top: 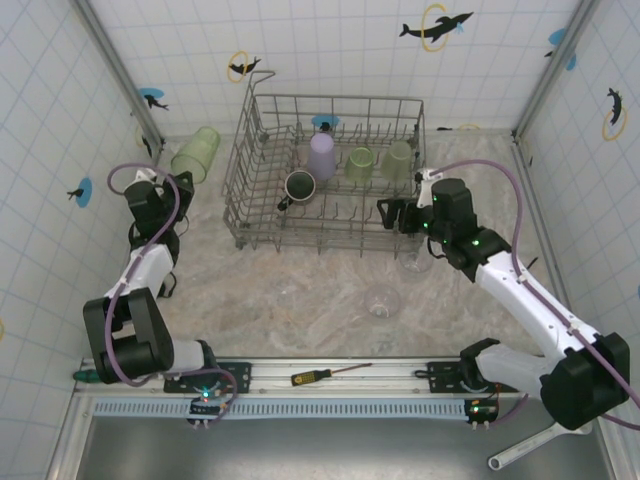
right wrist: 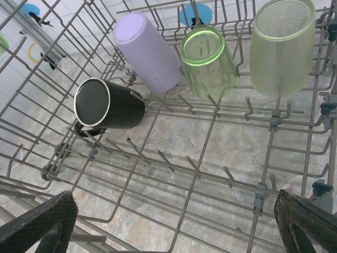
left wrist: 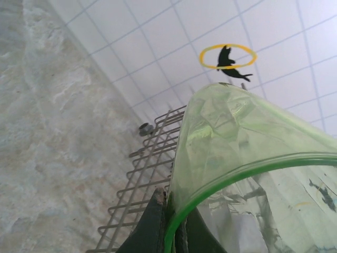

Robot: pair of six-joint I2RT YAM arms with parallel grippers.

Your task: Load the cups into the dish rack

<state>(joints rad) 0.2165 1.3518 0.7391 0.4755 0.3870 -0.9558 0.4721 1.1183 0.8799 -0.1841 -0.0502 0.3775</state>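
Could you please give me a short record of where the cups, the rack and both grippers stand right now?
Rack: dish rack, far middle of the table
In rack: lavender cup, black mug, two green tumblers
Left gripper: shut on a third green tumbler, left of the rack, outside it
Right gripper: open, at the rack's right side
Not loaded: at least two clear glasses on the table
Other: screwdriver at the table's near edge
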